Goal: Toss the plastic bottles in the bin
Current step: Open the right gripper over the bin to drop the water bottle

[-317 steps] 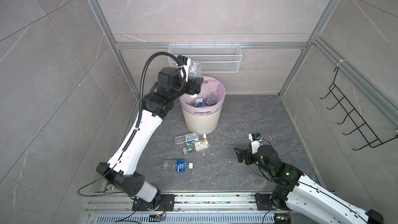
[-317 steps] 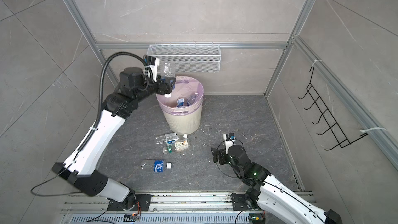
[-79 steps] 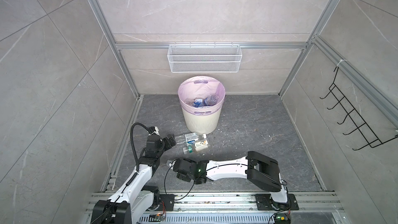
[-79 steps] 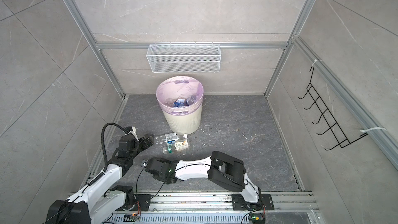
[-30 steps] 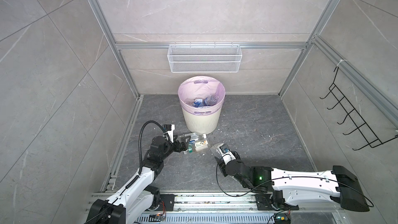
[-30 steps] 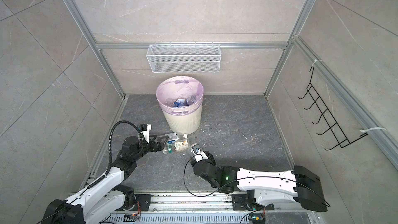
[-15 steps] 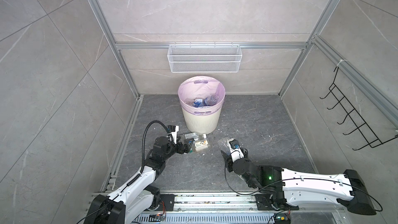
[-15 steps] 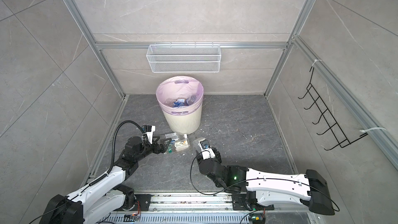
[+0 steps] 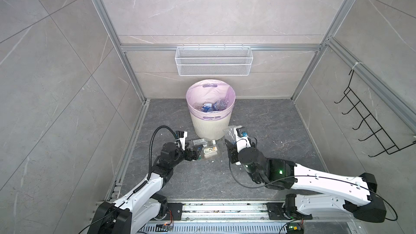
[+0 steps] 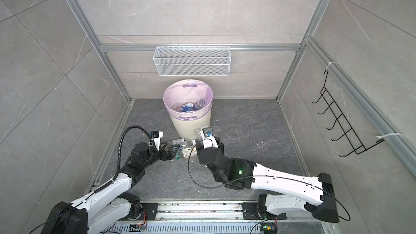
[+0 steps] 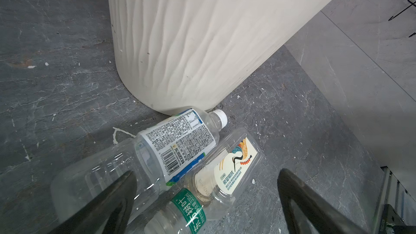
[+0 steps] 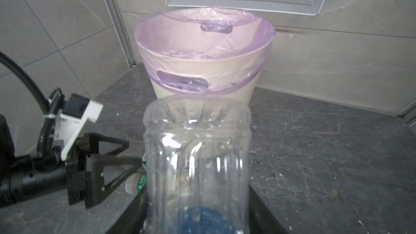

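Note:
The cream ribbed bin (image 9: 210, 122) (image 12: 202, 70), lined with a pink bag, stands at the back with several plastic bottles (image 9: 215, 105) inside. My right gripper (image 12: 197, 217) is shut on a clear bottle with a blue label (image 12: 195, 154) (image 9: 230, 134), held just in front of the bin's right side, below its rim. Three bottles lie at the bin's foot: a white-labelled one (image 11: 177, 142) (image 9: 201, 142), a square cream-labelled one (image 11: 234, 165) (image 9: 210, 150) and a green-labelled one (image 11: 184, 210). My left gripper (image 11: 207, 173) (image 9: 195, 153) is open, low over these, its fingers either side of them.
A white wire-mesh basket (image 9: 213, 64) hangs on the back wall above the bin. A black hook rack (image 9: 371, 127) is on the right wall. The arms' base rail (image 9: 225, 210) runs along the front edge. Dark floor (image 9: 270, 131) lies right of the bin.
My right gripper has carried its bottle away from the front and up toward the bin. My left gripper has edged in over the bottles on the floor, still open.

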